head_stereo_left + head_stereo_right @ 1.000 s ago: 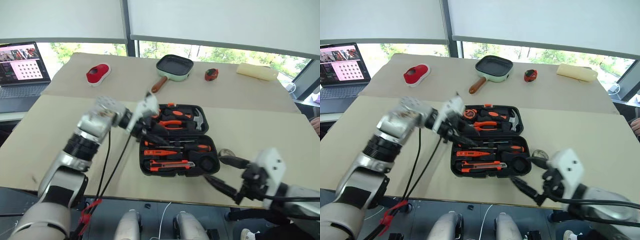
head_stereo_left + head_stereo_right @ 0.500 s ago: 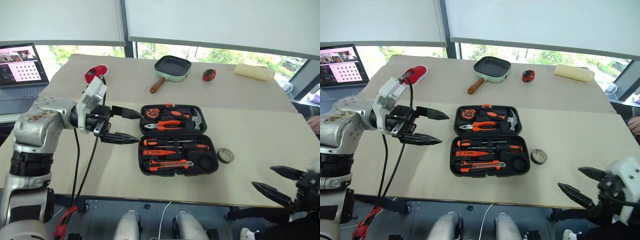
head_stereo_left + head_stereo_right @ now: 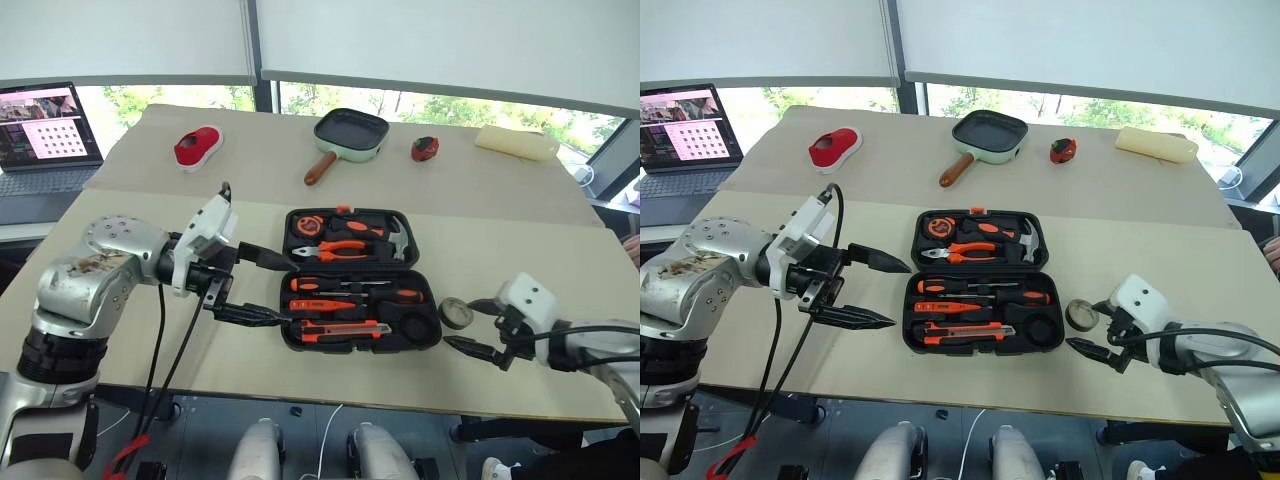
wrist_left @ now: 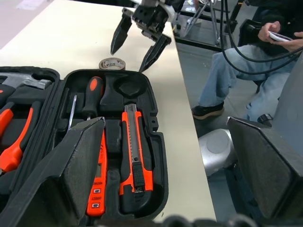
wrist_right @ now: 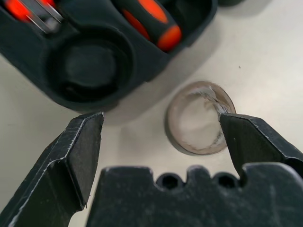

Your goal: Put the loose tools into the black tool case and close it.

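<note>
Right end effector (image 3: 1095, 330) angles down, spread, beside tape roll (image 3: 1079, 314) on table (image 3: 1160, 260)

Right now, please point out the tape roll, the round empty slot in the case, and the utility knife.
tape roll (image 5: 201, 124), right wrist view, its hollow middle
round empty slot (image 5: 90, 66), right wrist view, its floor
utility knife (image 4: 134, 161), left wrist view, its orange body
</note>
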`<state>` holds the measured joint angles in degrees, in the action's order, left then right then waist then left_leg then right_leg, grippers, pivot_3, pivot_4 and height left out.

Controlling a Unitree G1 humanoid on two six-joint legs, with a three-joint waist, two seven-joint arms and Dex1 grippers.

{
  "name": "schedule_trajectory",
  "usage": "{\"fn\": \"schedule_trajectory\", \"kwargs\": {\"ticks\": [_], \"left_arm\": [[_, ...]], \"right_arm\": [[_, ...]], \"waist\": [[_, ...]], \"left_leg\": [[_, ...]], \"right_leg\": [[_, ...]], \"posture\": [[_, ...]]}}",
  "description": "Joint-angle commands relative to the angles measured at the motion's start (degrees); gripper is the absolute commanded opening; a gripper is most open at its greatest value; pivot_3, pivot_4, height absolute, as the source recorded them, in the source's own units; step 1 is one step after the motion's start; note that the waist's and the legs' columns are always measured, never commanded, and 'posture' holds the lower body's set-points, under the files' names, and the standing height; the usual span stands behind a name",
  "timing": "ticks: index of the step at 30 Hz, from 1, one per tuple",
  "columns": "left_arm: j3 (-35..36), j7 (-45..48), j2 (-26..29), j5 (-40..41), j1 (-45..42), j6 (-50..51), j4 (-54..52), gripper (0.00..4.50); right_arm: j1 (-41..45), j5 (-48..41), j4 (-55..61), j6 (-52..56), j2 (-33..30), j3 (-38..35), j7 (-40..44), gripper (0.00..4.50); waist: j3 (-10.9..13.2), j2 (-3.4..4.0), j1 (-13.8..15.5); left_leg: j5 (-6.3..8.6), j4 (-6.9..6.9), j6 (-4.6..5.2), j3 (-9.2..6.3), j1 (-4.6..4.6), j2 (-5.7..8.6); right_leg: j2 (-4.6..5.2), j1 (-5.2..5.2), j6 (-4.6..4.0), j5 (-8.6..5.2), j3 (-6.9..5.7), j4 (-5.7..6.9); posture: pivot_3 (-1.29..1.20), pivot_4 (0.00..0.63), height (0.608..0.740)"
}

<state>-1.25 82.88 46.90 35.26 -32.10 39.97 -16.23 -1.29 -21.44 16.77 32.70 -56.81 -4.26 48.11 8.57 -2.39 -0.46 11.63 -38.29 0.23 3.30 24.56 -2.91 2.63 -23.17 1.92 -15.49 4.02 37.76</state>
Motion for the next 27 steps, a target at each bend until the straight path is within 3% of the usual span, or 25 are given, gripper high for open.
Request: {"fn": "schedule_trajectory", "kwargs": {"ticks": [1,6,8,11,16,20,27], "left_arm": [[1.0,-0.8,0.9,2.1,0.6,0.0,-2.8,4.50],[0.8,-1.3,1.2,2.2,0.7,-0.7,-2.4,4.50],[0.6,-1.4,1.0,2.0,0.5,-1.2,-2.1,4.50],[0.2,-1.4,0.6,1.8,-0.1,-1.7,-1.6,4.50],[-0.2,-1.0,0.6,1.5,-0.2,-2.5,-0.9,4.50],[-1.2,-0.4,0.3,1.0,-0.6,-3.5,0.0,4.50],[-2.7,-0.5,-0.4,0.5,-1.6,-4.8,1.1,4.50]], "right_arm": [[2.2,3.2,-2.5,-2.2,0.9,3.0,1.0,3.58],[4.8,5.9,-6.0,-4.5,3.0,5.1,1.0,1.82],[5.0,7.4,-7.0,-5.6,3.0,5.4,1.0,1.35],[3.5,6.8,-5.4,-4.7,0.7,2.2,2.1,0.14],[1.3,1.8,1.1,-1.7,-1.9,-4.2,5.8,0.06],[4.4,-8.4,10.6,7.4,-1.5,-7.4,7.0,0.06],[9.7,-8.2,18.5,13.7,0.1,3.5,3.1,0.06]], "waist": [[0.0,0.01,-0.1],[0.0,0.00,-0.3],[0.0,0.01,-0.4],[0.0,0.01,-0.3],[0.0,0.02,0.3],[0.0,0.03,-0.2],[0.0,0.01,-0.1]], "left_leg": [[0.00,0.00,0.00,0.00,0.00,0.00],[0.00,0.00,0.00,0.00,-0.07,-0.01],[0.00,0.00,0.00,0.01,-0.11,-0.02],[0.00,0.00,0.00,0.02,-0.13,-0.02],[0.00,0.00,0.00,0.05,-0.09,0.01],[0.00,0.02,0.00,0.03,-0.13,-0.04],[0.00,0.04,0.00,0.01,-0.09,-0.04]], "right_leg": [[0.00,-0.01,0.00,0.00,0.00,0.01],[-0.02,0.03,0.01,-0.01,0.00,0.04],[-0.03,0.04,0.03,-0.02,0.00,0.05],[-0.02,0.06,0.02,-0.01,0.00,0.06],[0.02,0.04,0.00,0.00,0.01,0.03],[-0.03,0.04,0.02,-0.01,0.01,0.07],[-0.03,0.03,0.03,-0.03,0.00,0.02]], "posture": [[0.00,0.150,0.740],[0.00,0.150,0.740],[0.00,0.150,0.740],[0.00,0.150,0.740],[0.00,0.150,0.740],[0.00,0.150,0.740],[0.00,0.150,0.740]]}}
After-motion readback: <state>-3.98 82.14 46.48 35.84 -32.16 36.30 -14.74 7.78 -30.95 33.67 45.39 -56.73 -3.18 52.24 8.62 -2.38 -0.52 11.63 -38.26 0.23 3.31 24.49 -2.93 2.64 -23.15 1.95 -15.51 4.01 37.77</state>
